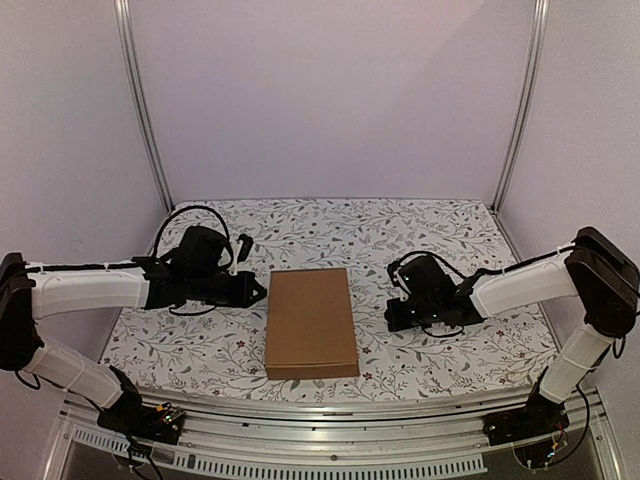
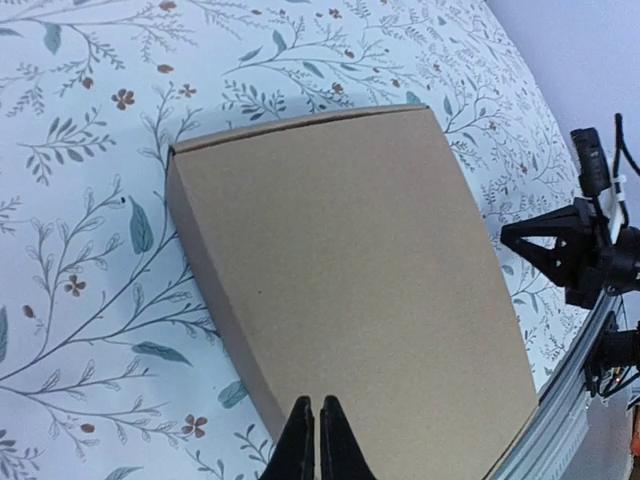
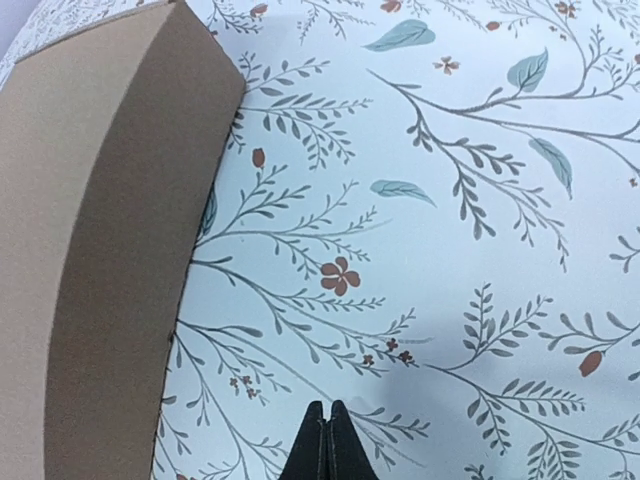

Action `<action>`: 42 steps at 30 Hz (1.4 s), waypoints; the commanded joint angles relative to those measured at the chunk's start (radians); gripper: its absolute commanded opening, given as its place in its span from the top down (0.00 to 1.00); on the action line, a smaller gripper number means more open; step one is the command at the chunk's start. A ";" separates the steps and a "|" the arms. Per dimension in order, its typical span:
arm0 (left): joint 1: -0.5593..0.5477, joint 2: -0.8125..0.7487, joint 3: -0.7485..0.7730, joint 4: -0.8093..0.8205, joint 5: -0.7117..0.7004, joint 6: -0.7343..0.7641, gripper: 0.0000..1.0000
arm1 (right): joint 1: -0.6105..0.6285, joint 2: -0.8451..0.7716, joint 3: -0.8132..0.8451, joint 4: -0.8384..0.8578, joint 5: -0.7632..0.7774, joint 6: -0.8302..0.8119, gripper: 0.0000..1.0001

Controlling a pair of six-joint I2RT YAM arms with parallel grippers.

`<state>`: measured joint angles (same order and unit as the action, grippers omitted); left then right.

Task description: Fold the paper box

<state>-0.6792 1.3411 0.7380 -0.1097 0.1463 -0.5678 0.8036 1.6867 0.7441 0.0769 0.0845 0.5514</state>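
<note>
Paper box [image 1: 311, 322]: one, closed, between two grippers; left gripper [image 1: 257, 290], right gripper [image 1: 393, 318] jaws pressed together.

no readable text, labels, brands, numbers or signs anywhere

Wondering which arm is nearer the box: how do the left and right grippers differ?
The left gripper reaches the paper box's left edge, tips over its lid; the right gripper hangs apart from the box, over the floral cloth. The left gripper's camera looks down on the lid; the right gripper's sees mostly the cloth, with a side wall at the left. Both have jaws shut, holding nothing.
</note>
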 commanded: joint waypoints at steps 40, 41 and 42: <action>-0.074 0.566 0.645 -0.190 0.013 0.207 0.93 | 0.413 -0.189 0.129 -0.295 0.182 0.043 1.00; -0.073 0.534 0.628 -0.199 -0.019 0.215 0.93 | 0.412 -0.207 0.131 -0.310 0.201 0.035 1.00; -0.072 0.503 0.608 -0.206 -0.055 0.220 0.92 | 0.411 -0.220 0.134 -0.328 0.222 0.025 1.00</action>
<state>-0.7578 1.9820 1.3979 -0.2295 0.2550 -0.4110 1.2125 1.5330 0.8463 -0.1646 0.2081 0.6231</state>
